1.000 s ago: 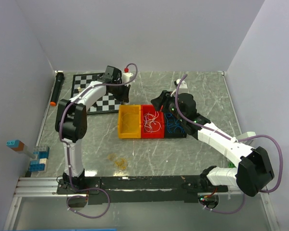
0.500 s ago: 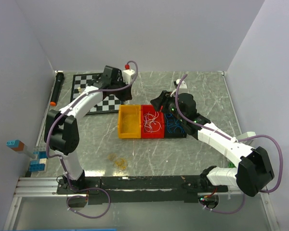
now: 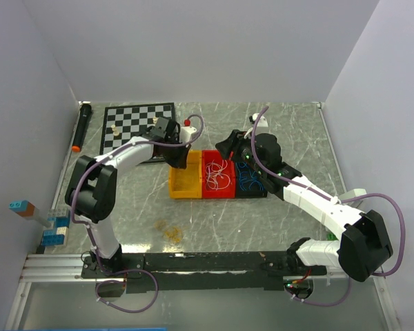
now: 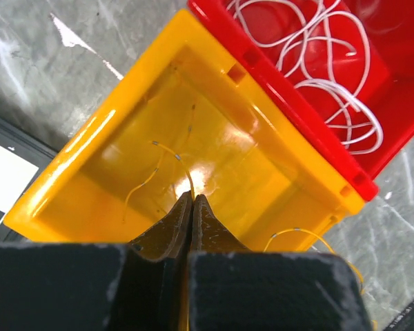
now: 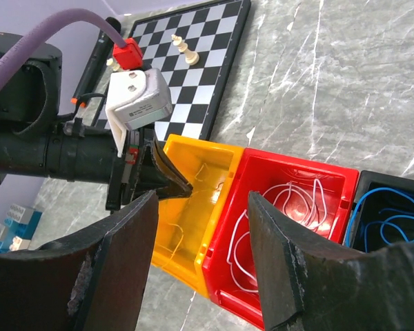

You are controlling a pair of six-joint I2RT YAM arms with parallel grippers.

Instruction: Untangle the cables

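Observation:
Three bins stand side by side mid-table. The yellow bin [image 3: 183,185] holds thin yellow-tan cable strands, the red bin [image 3: 229,194] curly white cables [image 3: 219,174], the black bin [image 3: 261,194] blue cables [image 3: 249,181]. My left gripper [image 4: 192,196] hangs over the yellow bin [image 4: 76,172], shut on a fine yellow-tan cable [image 4: 172,155] that curls out from its tips. A second loop of it [image 4: 310,234] trails over the bin's edge. My right gripper [image 5: 201,200] hovers open above the red bin [image 5: 224,286] and the white cables [image 5: 297,207], holding nothing.
A chessboard [image 3: 134,124] with a few pieces lies at the back left, just behind the left wrist. A black marker with an orange tip [image 3: 81,127] lies along the left wall. Toy blocks [image 3: 52,224] sit at the near left. A tangle of thin yellow cables lies on the table.
The left arm swung from above the chessboard forward and down to the yellow bin, its fingers closing fully. The right arm stayed put.

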